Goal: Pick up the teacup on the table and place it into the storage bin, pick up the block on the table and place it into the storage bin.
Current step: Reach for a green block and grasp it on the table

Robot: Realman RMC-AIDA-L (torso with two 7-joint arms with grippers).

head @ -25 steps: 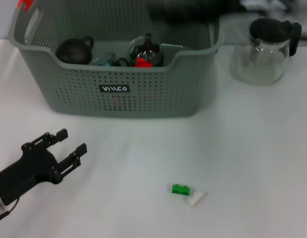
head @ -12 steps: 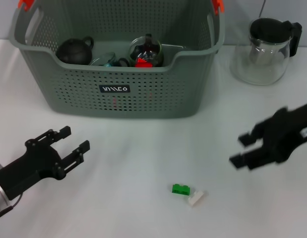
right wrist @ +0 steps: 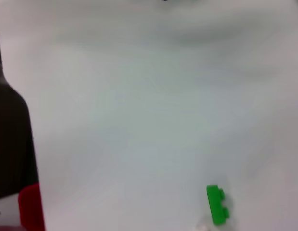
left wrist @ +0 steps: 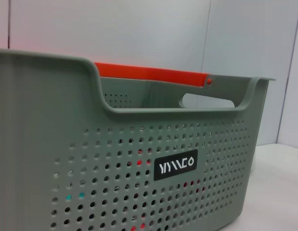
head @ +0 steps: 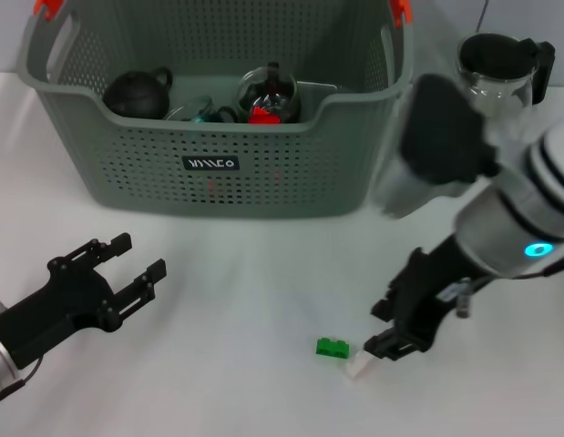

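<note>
The large grey-green perforated plastic storage bin (head: 218, 137) with orange handle clips (head: 46, 8) carried a small dark label (head: 211, 164) on its front wall. In my left wrist view the same label (left wrist: 175, 165) showed white letters that I read as something like "YIYMCO", but I was not sure of every letter.

My left gripper (head: 127, 267) was in front of the bin, toward its left end and well apart from the wall. The black arm came in low over the white table (head: 245, 300), and my two black fingers (head: 107, 246) were spread wide with nothing between them, pointing toward the bin.

My right gripper (head: 386, 330) was in front of the bin's right end, reaching down at a slant from the white and grey forearm (head: 518, 228), which had a small blue light. The dark fingers (head: 391, 346) stood apart with nothing held, just beside the small white brick (head: 359, 365).

The green toy block (head: 333, 347) lay on the table in front of the bin, well apart from it and touching the white brick. My right wrist view showed this block (right wrist: 216, 205) too.

Inside the bin lay a round black teapot (head: 136, 93) and a clear glass round vessel with a red part (head: 266, 94). I could not tell which thing there was the teacup. Just beside the bin's right end stood a glass jug with a black lid (head: 493, 77).
</note>
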